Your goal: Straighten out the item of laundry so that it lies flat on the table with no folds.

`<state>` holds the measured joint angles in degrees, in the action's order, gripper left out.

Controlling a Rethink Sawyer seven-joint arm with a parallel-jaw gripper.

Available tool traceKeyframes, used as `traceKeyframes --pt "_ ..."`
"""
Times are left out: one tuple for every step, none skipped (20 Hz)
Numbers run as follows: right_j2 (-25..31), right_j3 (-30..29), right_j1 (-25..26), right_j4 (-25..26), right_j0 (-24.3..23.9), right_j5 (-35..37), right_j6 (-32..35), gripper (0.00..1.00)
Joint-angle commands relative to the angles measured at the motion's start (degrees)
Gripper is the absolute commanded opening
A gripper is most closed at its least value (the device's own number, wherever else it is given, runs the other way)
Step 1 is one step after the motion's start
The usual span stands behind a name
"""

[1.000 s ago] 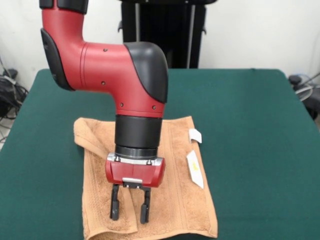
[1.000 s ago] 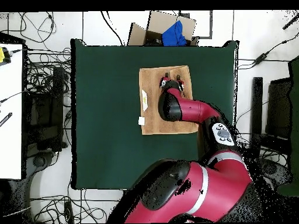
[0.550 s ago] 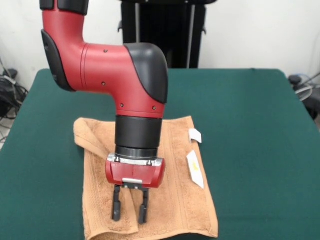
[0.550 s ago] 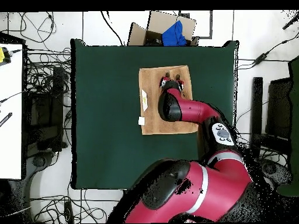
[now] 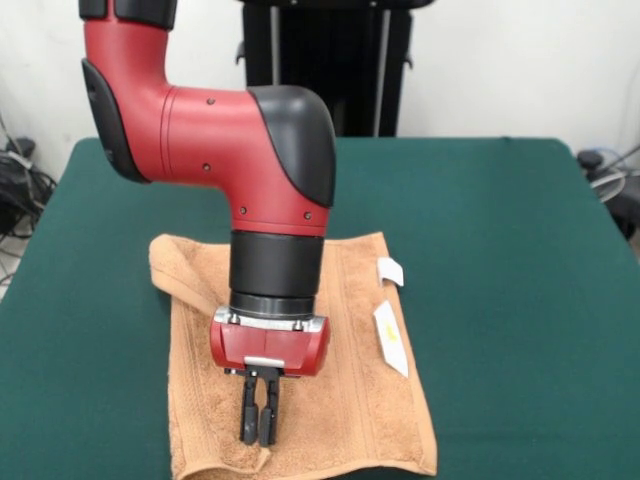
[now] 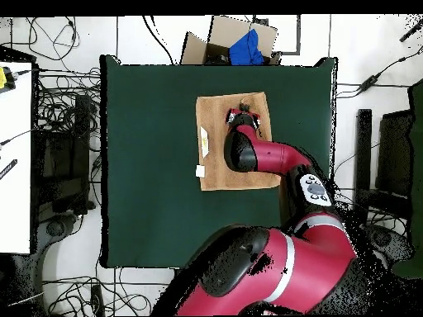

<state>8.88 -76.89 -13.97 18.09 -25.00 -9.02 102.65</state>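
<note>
Towel [image 5: 340, 400] cloth is pinched between the gripper [image 5: 259, 432]'s closed fingers, at a raised fold near its front edge, presumably so the doubled flap can be drawn out flat. Beyond the gripper, white tags [image 5: 390, 335] lie at the towel's side edge.

Front camera sits close and low across the desk [image 5: 500, 250], facing the arm [image 5: 230, 150] head-on. Overhead camera hangs high, looking straight down, the whole desk [image 6: 149, 165] mid-frame. Both share desk and arm [image 6: 264, 157].
</note>
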Motion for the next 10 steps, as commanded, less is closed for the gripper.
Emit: traceKeyframes --pt "3.6 -2.3 4.3 -0.1 1.8 4.3 6.7 0.00" --pt "3.7 -2.3 4.3 -0.1 1.7 4.5 6.6 0.00" --pt "3.7 -2.3 4.3 -0.1 1.7 4.5 6.6 0.00" --pt "3.5 -2.5 4.2 -0.1 1.9 4.4 6.7 0.00" --pt "3.5 -2.6 4.1 -0.1 1.8 4.4 6.8 0.00" --pt "3.4 -3.1 3.7 -0.1 1.8 4.5 6.8 0.00" --pt "3.2 -3.3 3.4 -0.1 1.9 4.6 6.8 0.00" --pt "2.7 -3.7 2.8 -0.1 2.2 4.6 6.9 0.00" --pt "2.3 -3.9 2.4 -0.1 2.3 4.6 6.9 0.00" --pt "1.5 -4.3 1.8 -0.1 2.7 4.5 6.9 0.00"
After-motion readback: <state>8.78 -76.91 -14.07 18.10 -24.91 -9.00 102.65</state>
